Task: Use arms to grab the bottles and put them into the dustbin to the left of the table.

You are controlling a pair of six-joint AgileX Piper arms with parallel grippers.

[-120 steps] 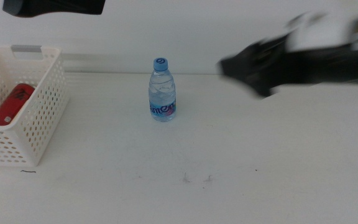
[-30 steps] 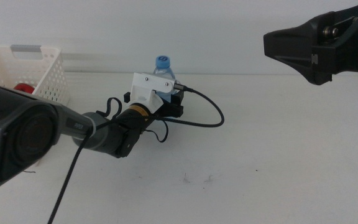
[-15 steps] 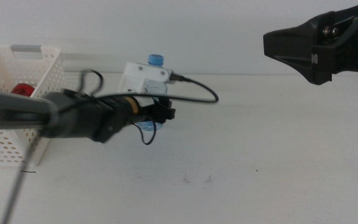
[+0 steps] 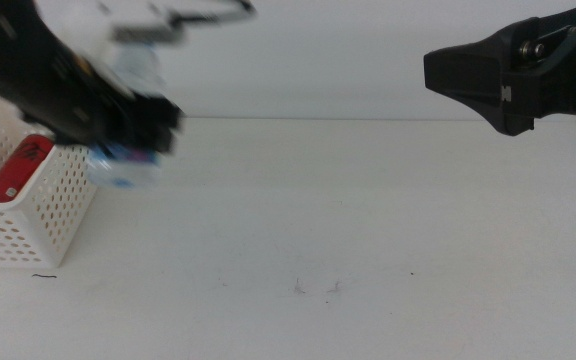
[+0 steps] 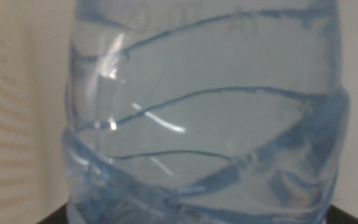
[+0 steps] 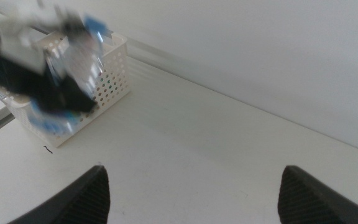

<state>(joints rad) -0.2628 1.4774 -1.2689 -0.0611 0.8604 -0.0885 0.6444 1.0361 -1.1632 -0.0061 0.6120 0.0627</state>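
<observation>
The plain white desk (image 4: 368, 220) carries the white perforated plastic dustbin (image 4: 38, 215) at its far left, a red cola can (image 4: 16, 168) already inside. The left pincer (image 4: 118, 125), blurred, is clamped on the clear ribbed water bottle (image 5: 204, 118), held just right of the dustbin's rim, so the drop lies leftward. The right pincer (image 6: 194, 186) hangs spread apart over the far right.

A clear, glossy plastic water bottle (image 5: 204, 118) with ribbed walls catches bright glints of light. The dustbin (image 4: 53, 205) is white perforated plastic, standing on a smooth, matt white table (image 4: 368, 240) marked by faint dark scuffs.
</observation>
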